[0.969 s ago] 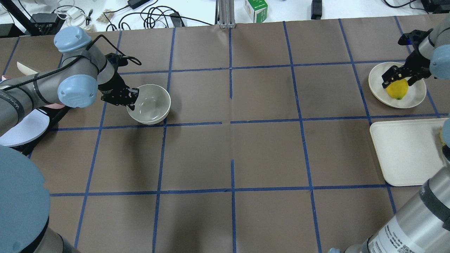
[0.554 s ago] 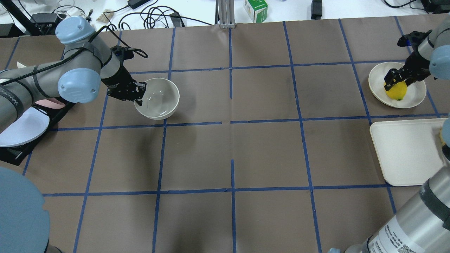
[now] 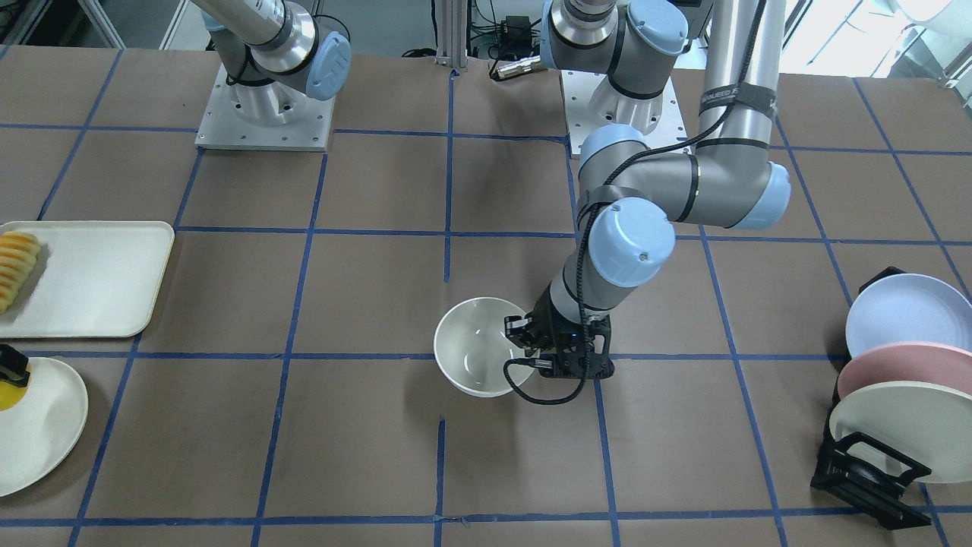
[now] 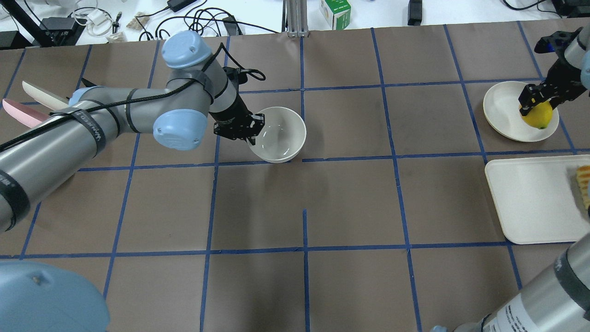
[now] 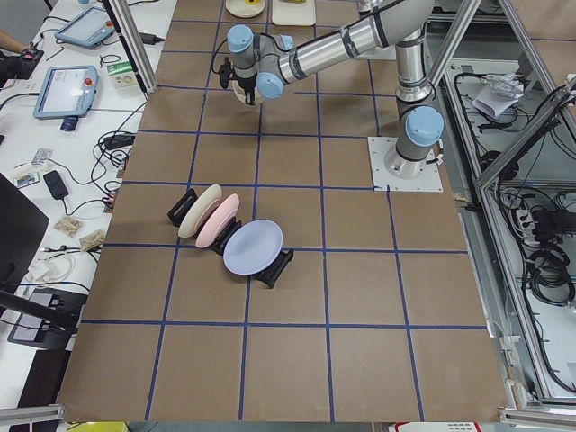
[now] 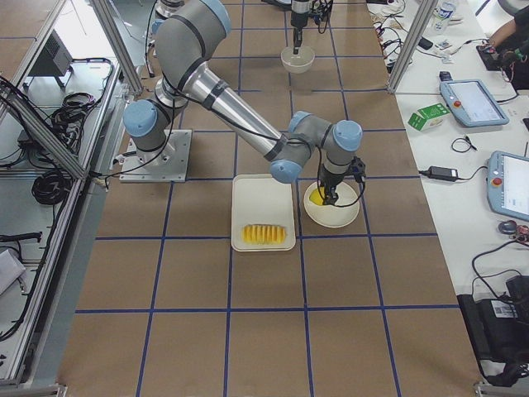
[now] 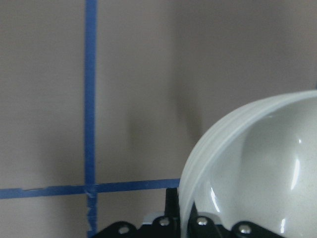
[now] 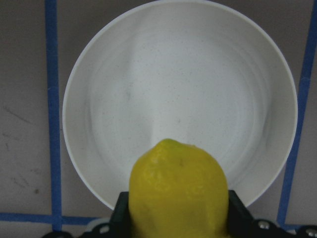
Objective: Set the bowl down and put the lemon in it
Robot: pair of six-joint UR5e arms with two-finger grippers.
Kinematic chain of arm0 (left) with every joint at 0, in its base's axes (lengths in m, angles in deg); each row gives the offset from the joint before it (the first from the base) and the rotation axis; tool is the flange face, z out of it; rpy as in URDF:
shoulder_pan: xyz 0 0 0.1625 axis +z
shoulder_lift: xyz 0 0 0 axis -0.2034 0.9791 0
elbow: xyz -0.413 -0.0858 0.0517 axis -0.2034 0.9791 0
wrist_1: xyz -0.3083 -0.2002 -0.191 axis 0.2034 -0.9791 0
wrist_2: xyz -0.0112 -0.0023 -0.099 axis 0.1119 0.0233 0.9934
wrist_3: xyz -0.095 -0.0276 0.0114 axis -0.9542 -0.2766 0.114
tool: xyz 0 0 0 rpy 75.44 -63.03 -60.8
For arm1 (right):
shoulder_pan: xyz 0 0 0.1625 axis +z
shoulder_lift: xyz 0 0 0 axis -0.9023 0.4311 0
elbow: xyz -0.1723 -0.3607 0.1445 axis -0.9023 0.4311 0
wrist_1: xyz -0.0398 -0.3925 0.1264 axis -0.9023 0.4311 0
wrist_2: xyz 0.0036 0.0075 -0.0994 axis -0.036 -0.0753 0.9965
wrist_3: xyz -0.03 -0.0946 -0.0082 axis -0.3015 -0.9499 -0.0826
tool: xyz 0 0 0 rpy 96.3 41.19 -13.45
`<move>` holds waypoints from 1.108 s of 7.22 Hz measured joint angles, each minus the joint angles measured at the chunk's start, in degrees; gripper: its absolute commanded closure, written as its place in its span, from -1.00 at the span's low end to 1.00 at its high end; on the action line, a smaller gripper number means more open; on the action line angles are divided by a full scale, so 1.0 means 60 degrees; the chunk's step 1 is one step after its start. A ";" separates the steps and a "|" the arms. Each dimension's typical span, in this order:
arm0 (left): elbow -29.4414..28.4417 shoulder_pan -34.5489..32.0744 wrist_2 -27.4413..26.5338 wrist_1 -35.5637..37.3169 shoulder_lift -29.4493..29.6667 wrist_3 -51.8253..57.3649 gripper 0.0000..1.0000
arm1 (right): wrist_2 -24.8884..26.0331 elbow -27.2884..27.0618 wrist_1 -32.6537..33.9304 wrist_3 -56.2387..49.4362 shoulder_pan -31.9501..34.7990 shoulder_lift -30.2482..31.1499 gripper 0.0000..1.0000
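Note:
The off-white bowl [image 4: 282, 136] hangs from my left gripper [image 4: 252, 133], which is shut on its left rim, near the table's middle. It also shows in the front view [image 3: 471, 361] and fills the lower right of the left wrist view [image 7: 257, 173], with its shadow on the paper beside it. My right gripper [image 4: 532, 105] is shut on the yellow lemon [image 4: 539, 116] and holds it over the right side of the cream round plate [image 4: 502, 108]. The right wrist view shows the lemon [image 8: 178, 193] between the fingers, above the plate [image 8: 183, 84].
A cream rectangular tray [image 4: 530, 203] with a golden-yellow bread roll [image 4: 584, 184] lies just near of the plate. A black rack [image 3: 866, 467] with three upright plates stands at the table's left end. Cables and a green carton [image 4: 335, 13] lie beyond the far edge.
My left arm has carried the bowl rightward, from the left columns to the table's middle. My right gripper, with the lemon, has shifted a little to the right over the plate.

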 measured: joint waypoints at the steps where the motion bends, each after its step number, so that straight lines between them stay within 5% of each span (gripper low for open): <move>1: 0.0076 -0.0369 -0.0003 0.0287 0.0119 -0.0442 1.00 | -0.0027 -0.0007 -0.0528 0.0040 0.0060 0.0420 1.00; 3: 0.0182 -0.0719 0.0019 0.0844 0.0391 -0.1030 1.00 | -0.0169 -0.0011 -0.1462 0.0550 0.0445 0.1155 1.00; 5: 0.0298 -0.0771 -0.0016 0.0998 0.0475 -0.1065 -0.52 | -0.0242 -0.0027 -0.2121 0.1546 0.1052 0.1659 1.00; 8: 0.0173 -0.0658 -0.0144 0.1030 0.0327 -0.0988 -0.77 | -0.0316 -0.0022 -0.2708 0.3027 0.2336 0.2164 1.00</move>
